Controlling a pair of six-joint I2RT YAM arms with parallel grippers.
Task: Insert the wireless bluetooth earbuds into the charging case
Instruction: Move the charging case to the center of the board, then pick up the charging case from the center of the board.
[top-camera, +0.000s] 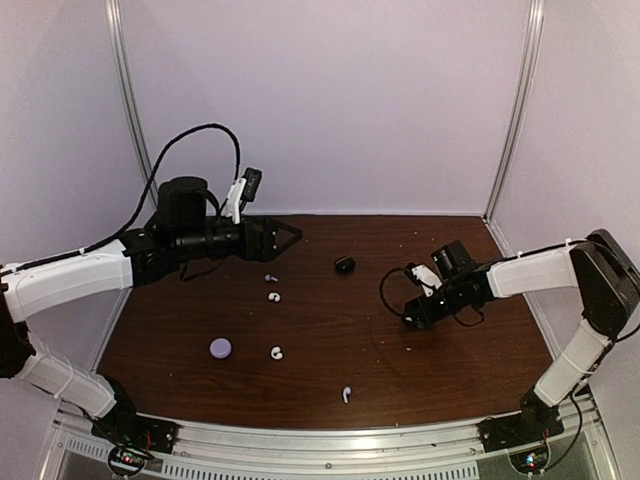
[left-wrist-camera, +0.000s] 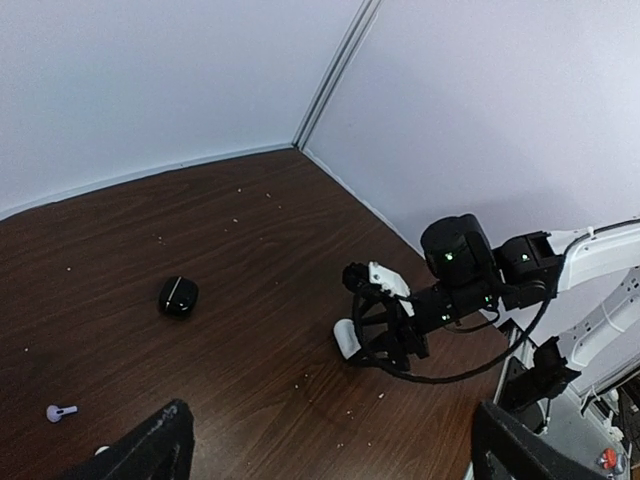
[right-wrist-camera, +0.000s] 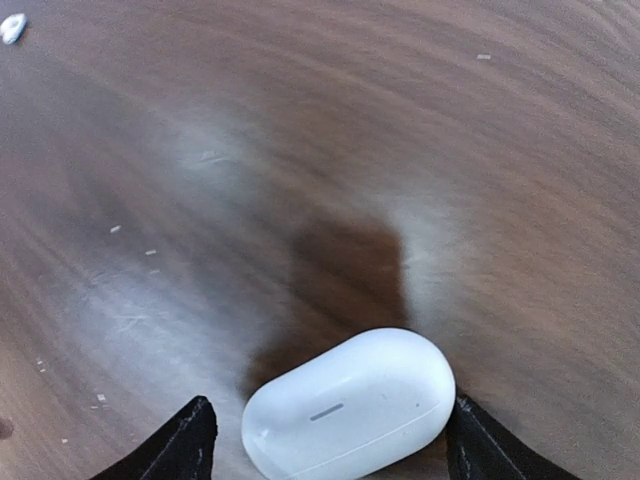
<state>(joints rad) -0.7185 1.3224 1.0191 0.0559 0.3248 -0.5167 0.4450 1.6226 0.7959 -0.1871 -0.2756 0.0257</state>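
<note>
left gripper (top-camera: 285, 237): fingers spread wide, nothing between them; above the far left part of the table (top-camera: 480, 340).
right gripper (right-wrist-camera: 335, 432): fingers spread either side of the white charging case (right-wrist-camera: 350, 400); slim gap visible at one finger.
white charging case: closed, lying on the wood on the right side.
curled white earbuds (top-camera: 274, 297): two, loose column mid-table, well apart from the case.
stemmed white earbud (top-camera: 346, 394): near the front edge.
black case (top-camera: 344, 265): closed, between the two grippers.

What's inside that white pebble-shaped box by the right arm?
The white case is shut; only its smooth shell and a small slot show. Whatever is inside is hidden.
</note>
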